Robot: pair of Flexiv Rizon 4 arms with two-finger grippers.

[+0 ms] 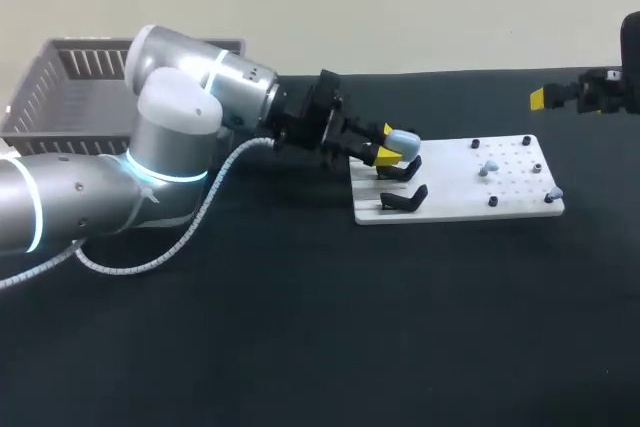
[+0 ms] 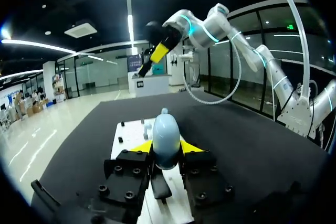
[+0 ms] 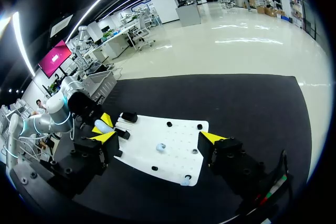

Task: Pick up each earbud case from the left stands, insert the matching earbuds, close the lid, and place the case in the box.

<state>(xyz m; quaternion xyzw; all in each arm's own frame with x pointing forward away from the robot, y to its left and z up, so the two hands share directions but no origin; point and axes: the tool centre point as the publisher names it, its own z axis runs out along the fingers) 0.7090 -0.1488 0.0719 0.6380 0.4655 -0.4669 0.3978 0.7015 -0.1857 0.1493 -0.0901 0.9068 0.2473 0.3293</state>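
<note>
A light blue earbud case (image 1: 404,139) sits at the left end of the white board (image 1: 520,209), above a black stand (image 1: 398,170). My left gripper (image 1: 390,144) is shut on the earbud case (image 2: 166,141), with a yellow fingertip pressed against each side. A second black stand (image 1: 404,199) stands bare nearer the front. Two pale blue earbuds (image 1: 489,167) (image 1: 553,193) lie on the board's right half. My right gripper (image 1: 545,97) hangs open, high beyond the board's far right corner. In its own view the right gripper (image 3: 158,137) spans the board (image 3: 173,156).
A grey slatted basket (image 1: 60,87) stands at the back left behind my left arm. Small black pegs (image 1: 475,143) dot the board. The black tabletop (image 1: 320,327) spreads out in front of the board.
</note>
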